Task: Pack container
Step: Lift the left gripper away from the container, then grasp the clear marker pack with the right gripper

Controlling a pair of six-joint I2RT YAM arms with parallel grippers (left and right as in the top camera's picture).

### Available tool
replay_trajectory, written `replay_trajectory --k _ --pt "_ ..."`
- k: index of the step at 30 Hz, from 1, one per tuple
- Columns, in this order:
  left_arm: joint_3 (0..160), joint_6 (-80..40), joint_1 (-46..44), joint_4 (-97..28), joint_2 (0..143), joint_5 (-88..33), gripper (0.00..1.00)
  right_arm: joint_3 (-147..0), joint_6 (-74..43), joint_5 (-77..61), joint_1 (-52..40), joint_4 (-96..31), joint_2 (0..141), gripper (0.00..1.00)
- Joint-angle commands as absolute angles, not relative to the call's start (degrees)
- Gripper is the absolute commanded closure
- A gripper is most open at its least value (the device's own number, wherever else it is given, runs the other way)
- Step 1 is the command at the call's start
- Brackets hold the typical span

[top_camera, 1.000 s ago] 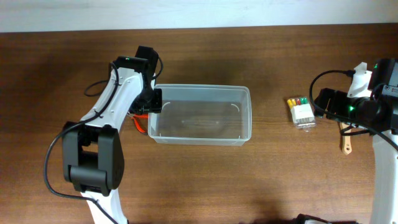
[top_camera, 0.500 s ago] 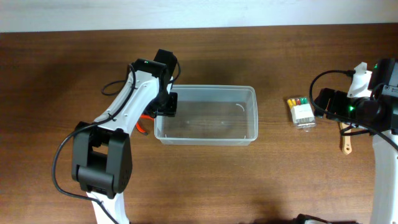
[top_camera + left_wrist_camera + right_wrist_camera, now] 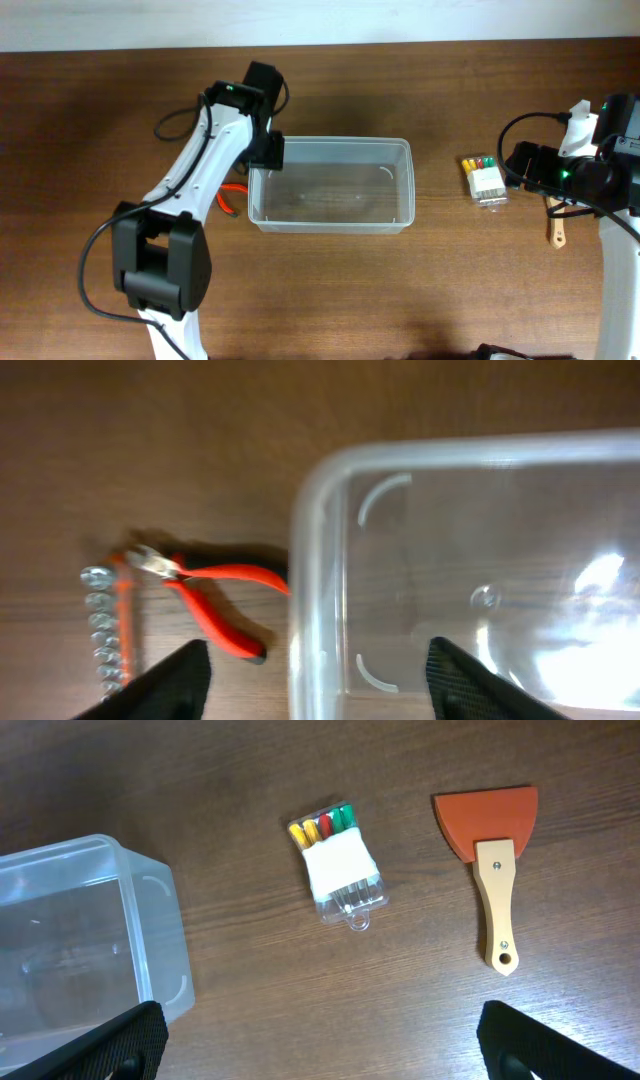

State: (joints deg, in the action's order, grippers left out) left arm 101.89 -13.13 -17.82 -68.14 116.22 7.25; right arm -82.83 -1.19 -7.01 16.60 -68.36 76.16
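Observation:
The clear container (image 3: pixel 330 143) stands empty at the table's middle; in the left wrist view its left end (image 3: pixel 318 560) fills the right half. My left gripper (image 3: pixel 264 152) hangs over the container's left wall, open, one finger (image 3: pixel 175 682) outside and the other inside, neither touching the rim. Red-handled pliers (image 3: pixel 215 585) lie on the wood just left of the container, half hidden under the arm in the overhead view (image 3: pixel 226 197). Over bare table right of the container, my right gripper (image 3: pixel 320 1050) is open wide and holds nothing.
A strip of screws (image 3: pixel 105 628) lies left of the pliers. A small clear case of coloured bits (image 3: pixel 340 870) (image 3: pixel 484 180) and a wooden-handled scraper with an orange blade (image 3: pixel 490 860) (image 3: pixel 556 228) lie at the right, near the right arm.
The container slid a little to the right with the left gripper on its wall. The left jaws have since widened and let go of it. The right arm has not moved.

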Motion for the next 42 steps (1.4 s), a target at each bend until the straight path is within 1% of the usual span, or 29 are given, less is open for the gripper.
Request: replay_trajectory --k 1,2,3,8,14,17,20,22,28,32,38,42 --pt "107.9 -13.2 -17.4 -70.8 110.9 12.4 0.13 -83.9 -0.8 -7.5 16.9 -68.2 75.6 0.01" --pt "109.4 -13.2 -17.3 -72.1 110.2 12.6 0.04 -83.9 -0.4 -7.5 16.9 -68.3 75.6 0.01" --pt "110.7 -13.3 -17.0 -73.4 109.4 12.6 0.01 -84.0 -0.3 -7.4 16.9 -68.7 75.5 0.01" --pt "113.8 -16.3 -11.8 -78.6 102.5 13.4 0.01 -85.9 -0.4 -4.8 16.9 -74.3 72.2 0.01" --pt "113.7 -23.6 -0.5 -82.2 95.4 13.3 0.01 -86.4 -8.1 -0.8 16.9 -88.9 67.3 0.01" --pt "113.5 -24.4 3.4 -84.1 94.4 12.9 0.01 -86.4 -8.0 -0.8 16.9 -92.7 66.7 0.01" --pt "111.9 -24.2 4.2 -84.4 94.4 12.9 0.01 -86.4 -7.5 -0.2 16.9 -90.0 67.4 0.01" --pt "109.7 -24.2 4.0 -84.3 94.4 12.9 0.01 -86.4 -4.8 -0.5 16.9 -86.9 69.1 0.01" --pt "100.0 -24.2 3.4 -82.2 94.4 13.0 0.01 -86.4 11.8 -0.6 16.9 -79.9 79.9 0.01" --pt "96.4 -22.3 3.4 -81.0 94.4 13.0 0.01 -86.5 12.8 -0.5 16.9 -74.2 88.3 0.01" --pt "95.9 -20.9 3.4 -79.4 94.4 12.9 0.01 -86.5 13.6 -0.6 16.8 -68.3 99.5 0.01" --pt "95.9 -20.9 3.4 -78.4 94.4 12.9 0.01 -86.5 17.5 -0.8 15.3 -64.2 106.4 0.01"
